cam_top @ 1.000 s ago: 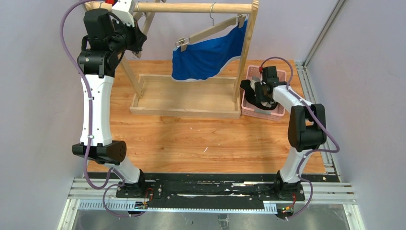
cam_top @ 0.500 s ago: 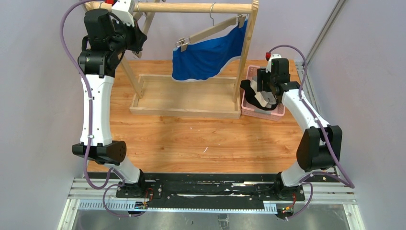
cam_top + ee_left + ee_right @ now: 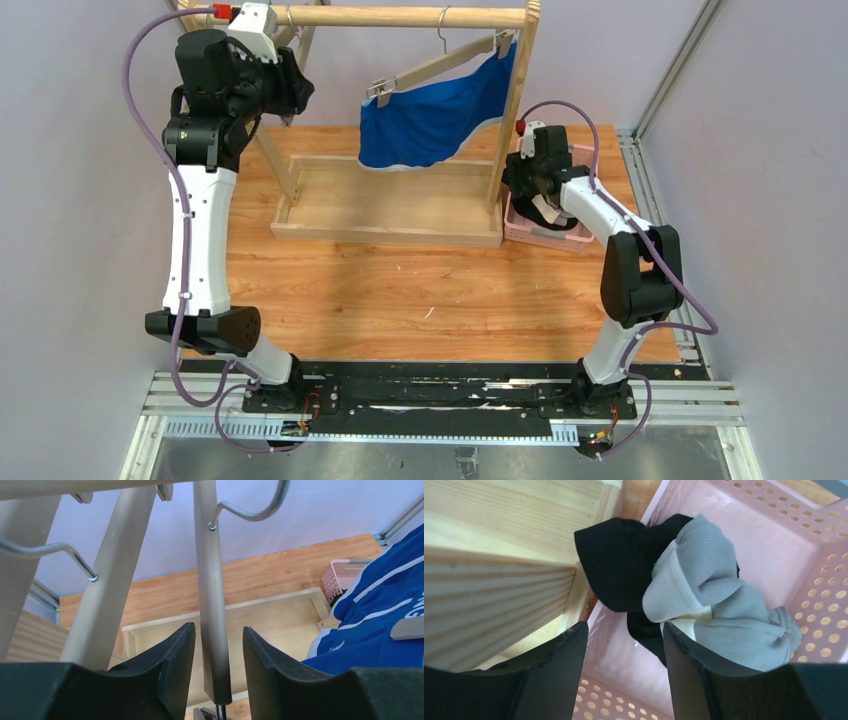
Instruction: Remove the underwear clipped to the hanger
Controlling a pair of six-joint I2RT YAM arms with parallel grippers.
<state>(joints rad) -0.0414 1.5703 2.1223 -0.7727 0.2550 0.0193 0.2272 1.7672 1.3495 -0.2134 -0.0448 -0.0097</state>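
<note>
The royal blue briefs [image 3: 430, 125] hang from a tilted wooden hanger [image 3: 440, 62] on the rack rod, held by a clip [image 3: 380, 90] at the left end; they also show in the left wrist view [image 3: 380, 625]. The black briefs [image 3: 624, 565] and grey briefs [image 3: 724, 595] lie crumpled in the pink basket [image 3: 774, 545]. My right gripper [image 3: 624, 655] is open and empty just above them, beside the rack's post. My left gripper [image 3: 218, 645] is open, with a bare hanger's wooden bar [image 3: 212, 605] standing between its jaws without touching either.
The wooden rack [image 3: 400, 16] stands on a tray base [image 3: 385, 232] at the back of the table. The pink basket [image 3: 580, 235] sits right of the rack's right post [image 3: 510, 110]. Two metal hanger hooks [image 3: 75, 555] hang over the rod near my left gripper [image 3: 290, 100].
My right arm has risen from the basket and swung left towards the rack's right post. My left gripper has opened.
</note>
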